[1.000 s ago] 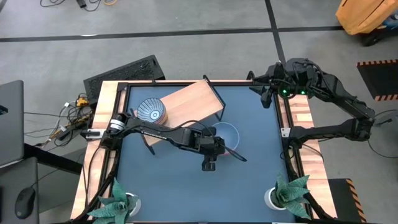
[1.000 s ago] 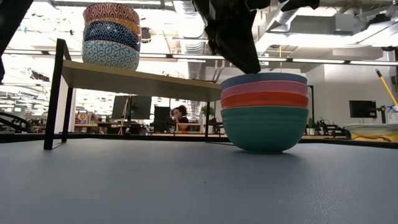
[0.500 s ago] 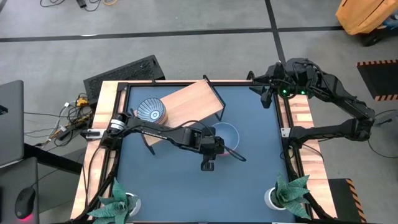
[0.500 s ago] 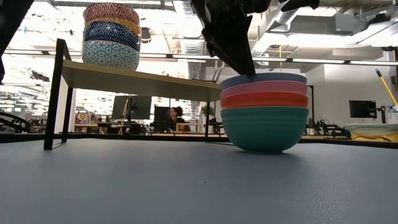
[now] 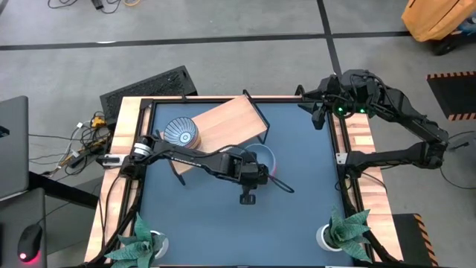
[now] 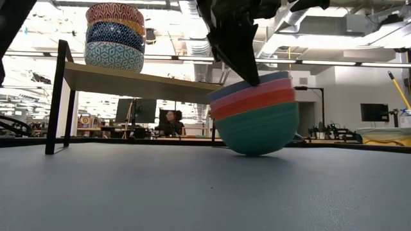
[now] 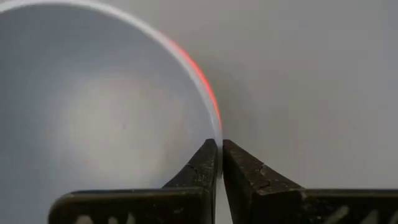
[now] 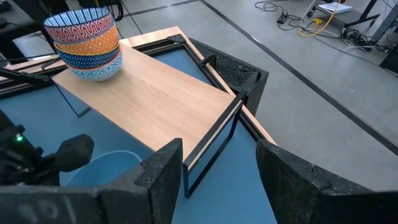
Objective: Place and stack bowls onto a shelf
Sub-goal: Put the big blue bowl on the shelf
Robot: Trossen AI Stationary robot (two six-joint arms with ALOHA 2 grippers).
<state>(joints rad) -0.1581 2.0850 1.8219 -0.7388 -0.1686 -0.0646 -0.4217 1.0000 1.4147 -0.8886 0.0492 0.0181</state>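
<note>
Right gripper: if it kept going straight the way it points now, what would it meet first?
Probably the shelf: the right gripper, open at the table's far right edge, faces its black end frame and wooden board. Depth is hard to judge; it might dip to the tabletop first.

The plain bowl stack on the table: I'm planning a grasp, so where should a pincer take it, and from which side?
Take the plain bowl stack by its top rim, from above, one finger inside and one outside. Its round sides give no flat hold. The left pincer already pinches that rim, and the stack is tilted.
</note>
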